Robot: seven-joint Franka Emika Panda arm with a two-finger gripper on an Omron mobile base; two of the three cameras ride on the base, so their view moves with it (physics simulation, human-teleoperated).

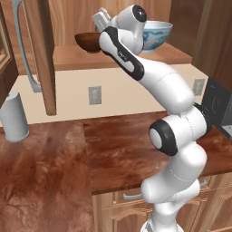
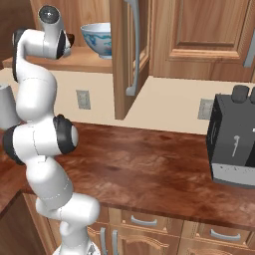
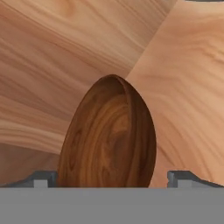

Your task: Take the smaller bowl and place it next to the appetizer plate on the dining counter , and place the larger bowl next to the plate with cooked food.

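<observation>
- Left base view: the arm is reaching up into the open cabinet, with the end effector [image 1: 100, 25] sitting just above and right of the smaller bowl [image 1: 88, 41]. The bowl is resting upright on the cabinet shelf [image 1: 136, 56], mouth up; being round, it is showing no long axis here. The larger bowl [image 1: 158, 34] is standing on the same shelf to the far side of the wrist, close by.
- Right base view: the wrist is covering most of the smaller bowl; only a dark sliver [image 2: 70, 39] is peeking out beside it. The larger bowl [image 2: 98, 39] is standing just to the end effector's side, with the open cabinet door [image 2: 124, 60] hanging beyond it.
- Hand view: the end effector [image 3: 113, 178] is standing released, fingers spread wide, with the smaller bowl [image 3: 109, 135] between them and nothing gripped. The bowl is appearing as a tall oval running away from the fingers.
- Risks, as I judge them: closing on the curved wall could be squeezing the bowl out; a wide swing on withdrawal could be knocking the larger bowl or the door.
</observation>
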